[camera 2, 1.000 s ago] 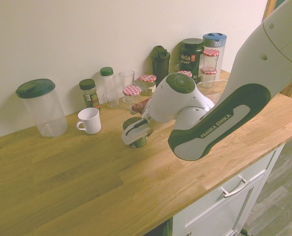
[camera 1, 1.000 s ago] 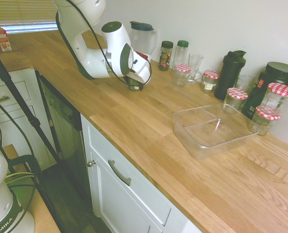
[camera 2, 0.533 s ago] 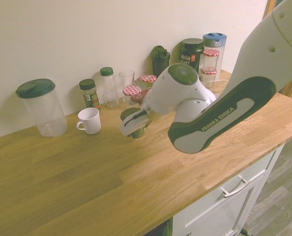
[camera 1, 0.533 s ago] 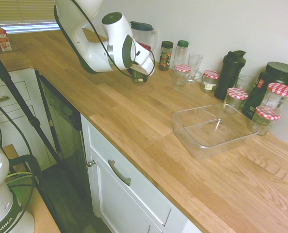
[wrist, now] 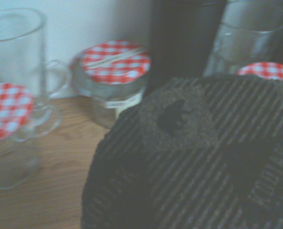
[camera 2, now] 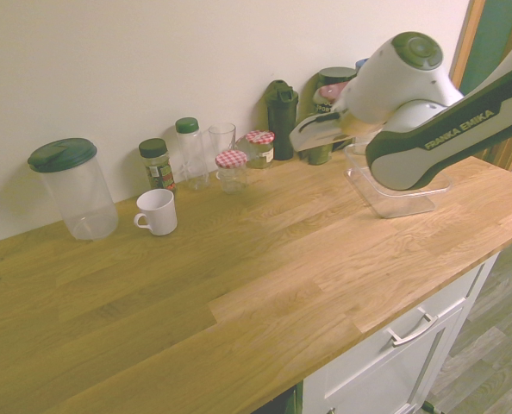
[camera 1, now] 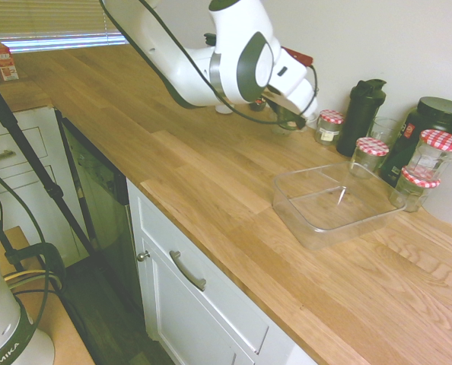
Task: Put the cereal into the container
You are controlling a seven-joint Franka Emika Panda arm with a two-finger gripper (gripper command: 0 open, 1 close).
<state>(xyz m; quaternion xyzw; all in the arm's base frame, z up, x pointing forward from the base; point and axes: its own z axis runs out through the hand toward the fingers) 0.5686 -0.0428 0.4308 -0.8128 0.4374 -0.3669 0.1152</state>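
- The step in hand, as I judge it, is the carry: the cereal point(camera 2: 318, 153) is off the counter point(camera 1: 211, 182) and must go to the container point(camera 1: 329, 201).
- In the first exterior view the gripper point(camera 1: 285, 115) is in the upper middle of the frame, and the container lies lower and to the right of it, near the jars with checkered lids point(camera 1: 441, 141).
- To do this well, I think the arm should keep the jar high enough to pass over the near wall of the container, because this wall is clear and easy to hit.
- The path should also stay on the counter side of the black shaker bottle point(camera 1: 361, 114) and the small checkered jar point(camera 1: 330, 125), which stand just beside the gripper now.
- The jar should then go down over the middle of the tub, and the fingers should open only when it is close to the bottom.
- The gripper is clenched on the cereal; in the second exterior view the dark jar hangs under it, in the upper right of the frame.
- In the wrist view the wide ribbed black lid point(wrist: 194, 157) fills the lower right part, with a glass mug point(wrist: 22, 57) behind it.
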